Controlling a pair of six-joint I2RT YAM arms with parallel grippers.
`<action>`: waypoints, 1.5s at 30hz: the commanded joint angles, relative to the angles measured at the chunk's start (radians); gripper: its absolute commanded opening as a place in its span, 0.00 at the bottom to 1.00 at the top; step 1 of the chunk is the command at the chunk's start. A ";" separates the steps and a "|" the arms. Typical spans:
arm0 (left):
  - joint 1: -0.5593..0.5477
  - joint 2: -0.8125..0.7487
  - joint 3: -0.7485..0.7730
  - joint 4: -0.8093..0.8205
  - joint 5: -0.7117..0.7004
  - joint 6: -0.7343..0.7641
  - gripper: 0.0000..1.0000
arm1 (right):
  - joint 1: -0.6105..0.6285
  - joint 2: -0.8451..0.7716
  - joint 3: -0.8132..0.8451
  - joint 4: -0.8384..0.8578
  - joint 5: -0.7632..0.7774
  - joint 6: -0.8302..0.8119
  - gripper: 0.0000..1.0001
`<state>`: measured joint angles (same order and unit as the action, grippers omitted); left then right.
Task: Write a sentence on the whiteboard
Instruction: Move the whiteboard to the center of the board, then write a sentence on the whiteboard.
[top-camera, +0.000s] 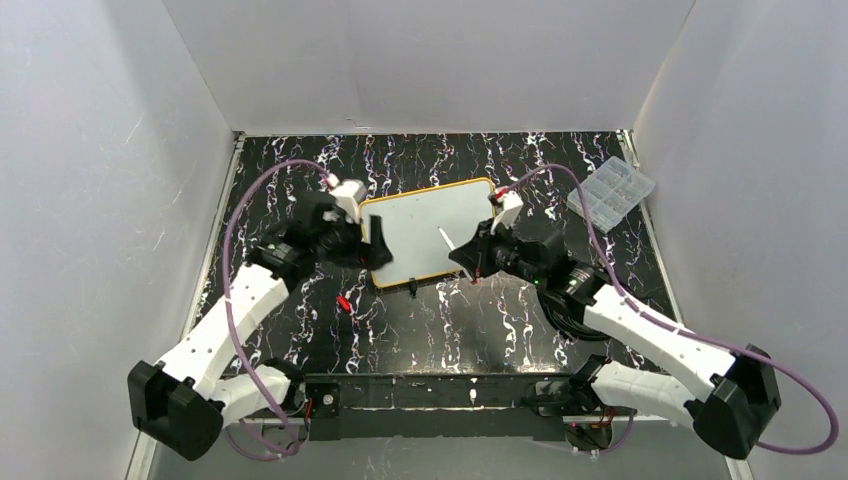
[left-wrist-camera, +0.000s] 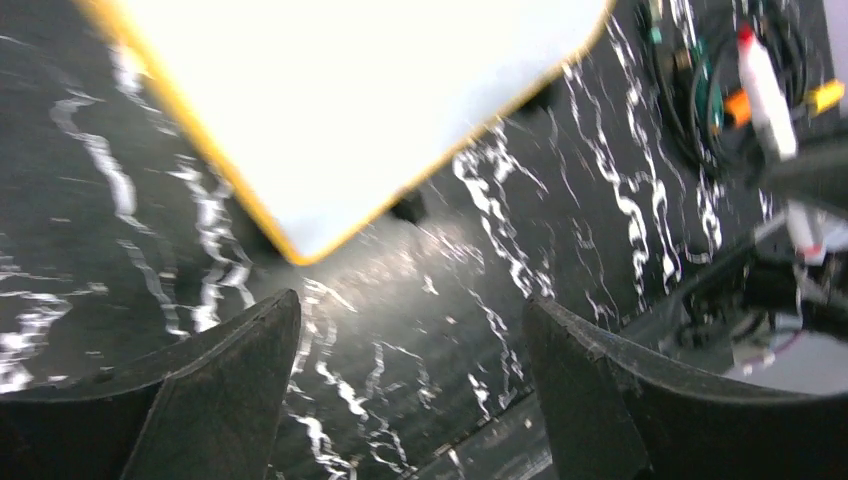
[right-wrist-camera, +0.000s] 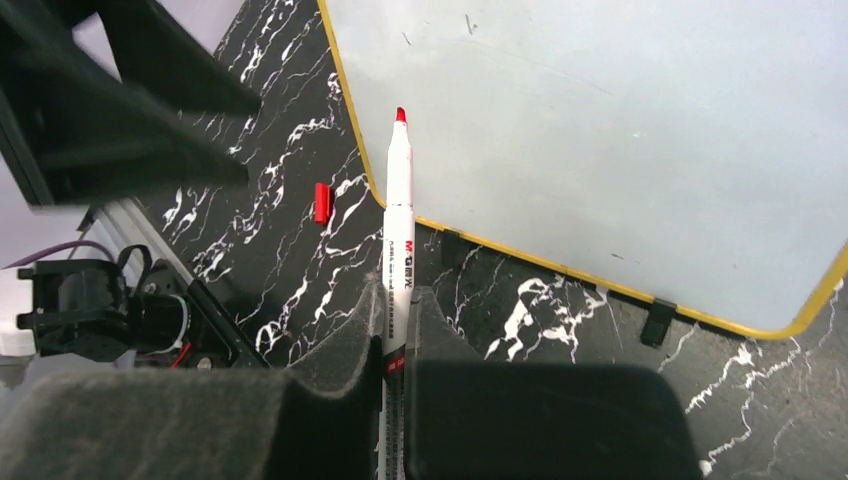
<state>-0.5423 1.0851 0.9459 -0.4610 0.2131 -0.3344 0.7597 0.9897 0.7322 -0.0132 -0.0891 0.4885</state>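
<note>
The whiteboard (top-camera: 430, 230) lies flat mid-table, with an orange-yellow frame and black clip feet. Its face is blank and no red sentence shows on it. It also shows in the left wrist view (left-wrist-camera: 350, 100) and the right wrist view (right-wrist-camera: 620, 130). My right gripper (right-wrist-camera: 398, 295) is shut on a white marker (right-wrist-camera: 398, 230). The marker's bare red tip points toward the board's far edge. In the top view the right gripper (top-camera: 465, 255) sits over the board's near edge. My left gripper (left-wrist-camera: 410, 300) is open and empty by the board's left corner (top-camera: 378, 248).
A small red marker cap (top-camera: 343, 303) lies on the black marbled table left of the board's near edge, also in the right wrist view (right-wrist-camera: 321, 202). A clear compartment box (top-camera: 612, 190) sits at the far right. A black rail (top-camera: 430, 392) runs along the near edge. White walls enclose the table.
</note>
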 joint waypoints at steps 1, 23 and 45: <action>0.217 -0.002 0.080 -0.078 0.189 0.152 0.79 | 0.097 0.082 0.111 0.016 0.193 -0.047 0.01; 0.449 0.282 0.138 0.200 0.477 0.135 0.41 | 0.273 0.582 0.477 0.057 0.357 -0.117 0.01; 0.449 0.358 0.141 0.243 0.476 0.136 0.25 | 0.276 0.675 0.551 0.079 0.372 -0.128 0.01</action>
<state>-0.0975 1.4445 1.0504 -0.2310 0.6601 -0.2058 1.0298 1.6470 1.2270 0.0128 0.2626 0.3779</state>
